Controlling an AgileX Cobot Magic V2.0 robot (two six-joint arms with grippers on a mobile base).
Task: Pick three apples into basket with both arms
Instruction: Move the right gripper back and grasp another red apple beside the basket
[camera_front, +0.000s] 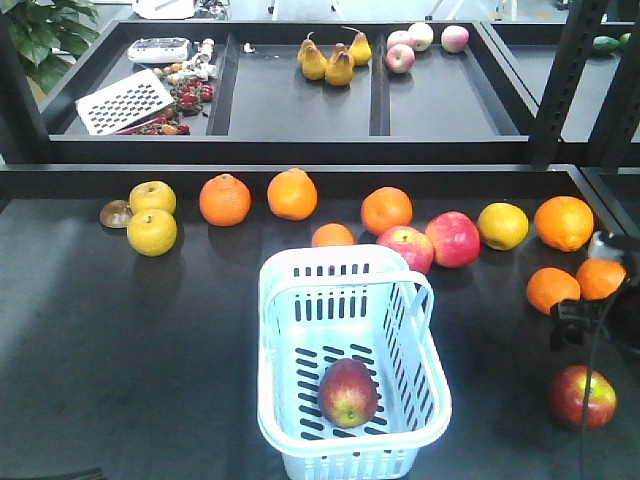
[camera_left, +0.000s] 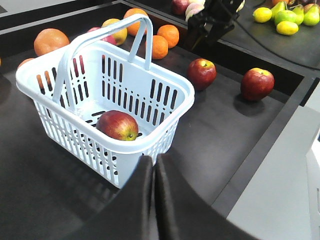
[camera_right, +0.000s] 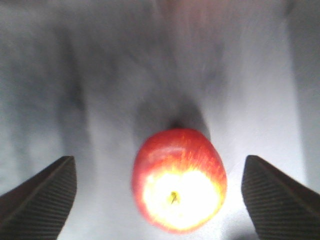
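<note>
The pale blue basket (camera_front: 350, 258) (camera_left: 75, 135) stands at the table's front middle, handle up, with one dark red apple (camera_front: 348, 392) (camera_left: 117, 125) lying in it. A second apple (camera_front: 582, 397) (camera_left: 201, 73) (camera_right: 179, 186) rests on the table to the basket's right. My right gripper (camera_front: 575, 320) (camera_right: 157, 165) hangs open right above it, its fingers (camera_right: 45, 200) wide on either side and not touching. A third apple (camera_left: 257, 84) lies further right, near the table edge. My left gripper (camera_left: 156, 165) is shut and empty, just off the basket's near corner.
Oranges (camera_front: 225, 199), two pink-red apples (camera_front: 453, 238) and yellow fruit (camera_front: 152, 231) line the table behind the basket. Two oranges (camera_front: 553, 289) lie close behind the right gripper. Pears (camera_front: 330, 62) and clutter fill the upper shelf. A raised rim (camera_left: 270, 150) borders the table's right side.
</note>
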